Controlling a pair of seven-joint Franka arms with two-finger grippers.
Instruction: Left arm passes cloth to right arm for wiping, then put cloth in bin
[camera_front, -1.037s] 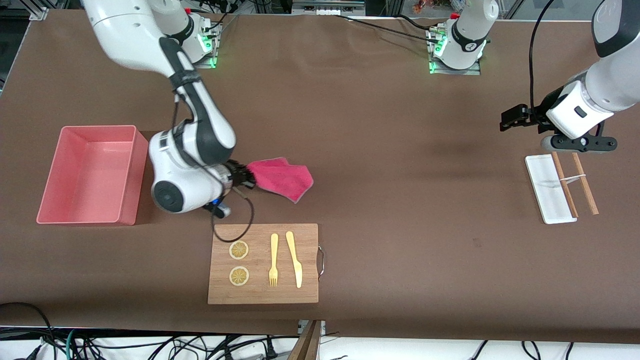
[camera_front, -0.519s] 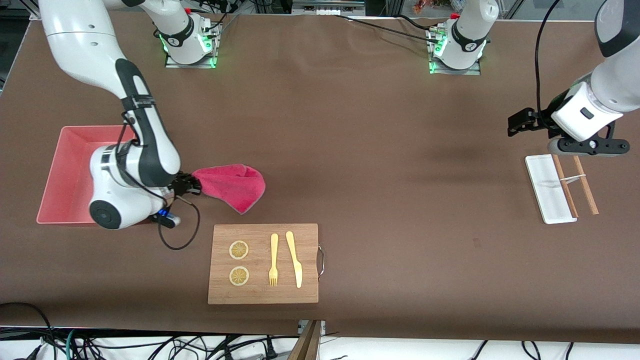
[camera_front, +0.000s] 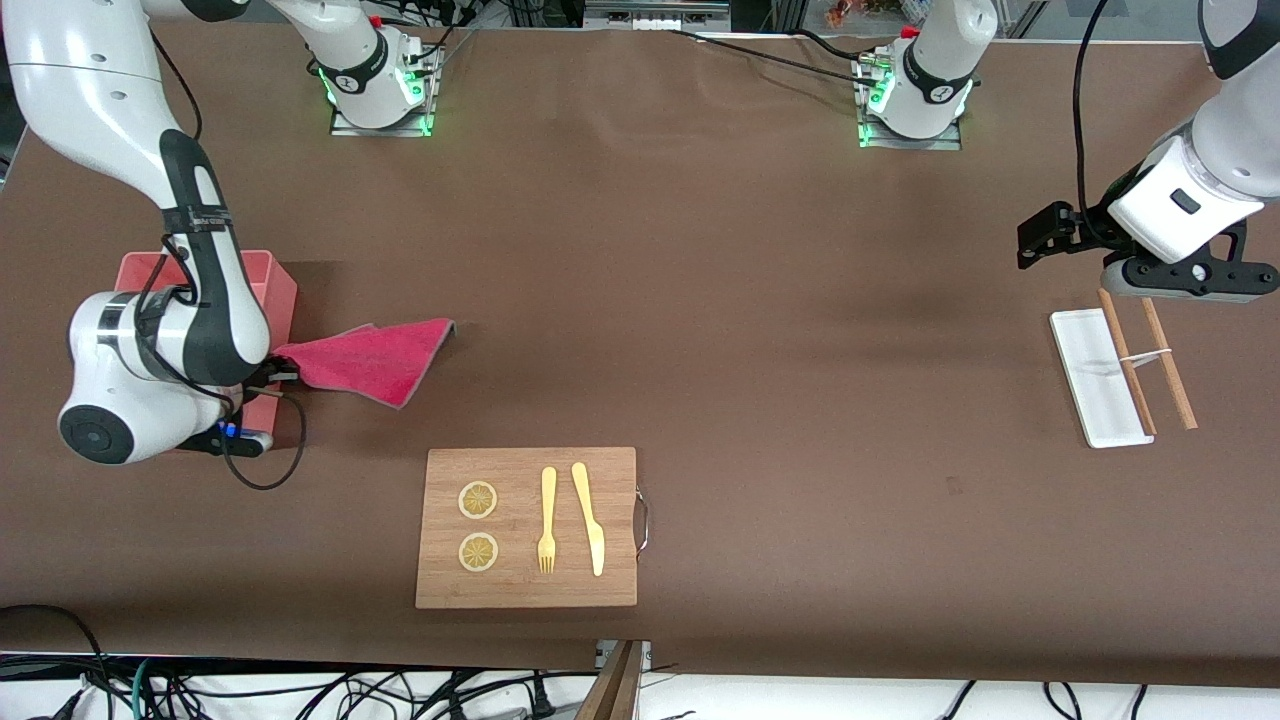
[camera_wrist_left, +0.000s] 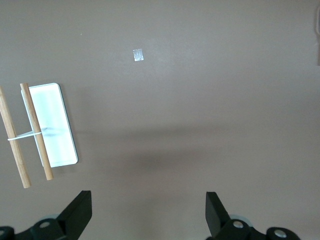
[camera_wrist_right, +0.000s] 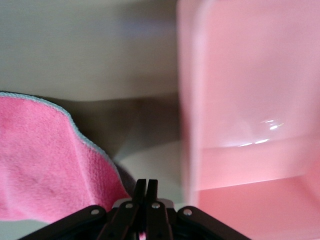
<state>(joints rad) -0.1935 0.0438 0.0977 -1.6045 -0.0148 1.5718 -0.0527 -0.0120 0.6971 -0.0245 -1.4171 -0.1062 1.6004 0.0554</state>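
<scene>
High front view, two wrist close-ups

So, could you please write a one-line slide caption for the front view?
Right end effector carries the cloth toward the bin; left end effector waits open above the table.

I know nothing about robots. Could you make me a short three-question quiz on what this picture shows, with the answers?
1. True or false: the right gripper is shut on the cloth.
2. What lies on the wooden board with the two lemon slices? A) spoon B) fork and knife C) cup
3. Fill in: the left gripper, jaws ___, hangs above the table by the white tray.

Key: 1 true; 2 B; 3 open.
</scene>
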